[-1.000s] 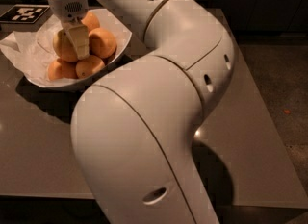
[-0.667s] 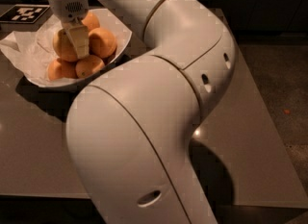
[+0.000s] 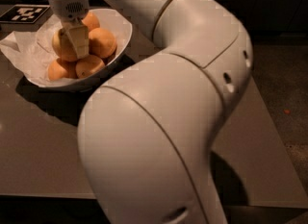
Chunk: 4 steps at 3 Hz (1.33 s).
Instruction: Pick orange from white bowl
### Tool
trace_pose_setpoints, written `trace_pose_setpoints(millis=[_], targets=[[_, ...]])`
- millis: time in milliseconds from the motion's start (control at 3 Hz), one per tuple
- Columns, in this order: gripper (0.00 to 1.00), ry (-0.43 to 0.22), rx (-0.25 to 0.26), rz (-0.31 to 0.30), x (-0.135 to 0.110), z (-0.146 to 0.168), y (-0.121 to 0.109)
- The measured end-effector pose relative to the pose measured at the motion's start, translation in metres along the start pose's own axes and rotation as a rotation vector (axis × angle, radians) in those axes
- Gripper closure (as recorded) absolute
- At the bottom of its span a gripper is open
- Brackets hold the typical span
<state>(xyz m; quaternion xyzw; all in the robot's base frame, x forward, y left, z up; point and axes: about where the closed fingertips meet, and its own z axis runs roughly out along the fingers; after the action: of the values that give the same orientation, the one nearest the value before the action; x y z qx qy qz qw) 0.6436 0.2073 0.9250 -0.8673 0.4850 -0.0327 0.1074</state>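
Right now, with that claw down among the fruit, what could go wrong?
The gripper is down against the orange, which is packed tightly among smaller fruits. Lifting it could nudge one of them over the low rim of the white bowl. The orange is round, so it might also slip free on the way up. The crumpled paper lining the bowl could snag and get dragged along.

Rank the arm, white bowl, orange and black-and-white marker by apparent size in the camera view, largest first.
1. the arm, nearest the camera.
2. the white bowl.
3. the orange and the marker look alike; the hand, down in the bowl, hides part of the orange.
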Motion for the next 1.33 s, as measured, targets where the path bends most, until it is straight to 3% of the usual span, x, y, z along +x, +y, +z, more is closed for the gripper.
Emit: trace_pose_setpoints(millis=[333,667,1333], targets=[[1.0,-0.032,0.059,0.039,-0.003,-0.016,0.018],[1.0,-0.066,0.08,0.065,-0.004,-0.023,0.035],[1.0,-0.146,0.141,0.03,-0.015,-0.041,0.062]])
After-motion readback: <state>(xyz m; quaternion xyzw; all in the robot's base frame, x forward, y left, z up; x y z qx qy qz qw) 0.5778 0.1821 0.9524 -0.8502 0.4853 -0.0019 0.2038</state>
